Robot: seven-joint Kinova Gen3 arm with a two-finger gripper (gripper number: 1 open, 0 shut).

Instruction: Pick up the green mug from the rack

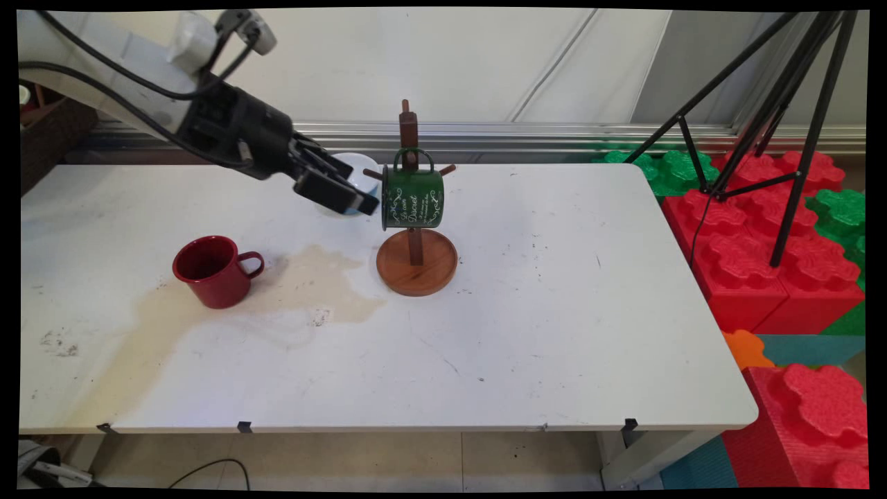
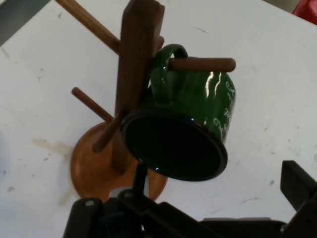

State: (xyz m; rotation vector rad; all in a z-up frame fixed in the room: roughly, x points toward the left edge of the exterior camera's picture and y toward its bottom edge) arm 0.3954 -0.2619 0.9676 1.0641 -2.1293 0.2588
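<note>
Just left of the wooden mug tree, your black gripper hangs above the white table with its fingers spread apart and nothing between them. You can see the green enamel mug slung by its handle on one of the tree's pegs, tipped on its side so the dark mouth faces the hand camera; the gripper's tips sit close beside the rim, though whether they touch it cannot be told. From the hand view, the mug's weight looks to rest on the peg alone, free of the fingers. Well apart to the left, your red mug stands upright on the table at the edge of a tan stain, untouched. Behind the gripper, a white bowl shows in part near the table's far edge. By the look of things, one mug is hung and one is still on the table.
</note>
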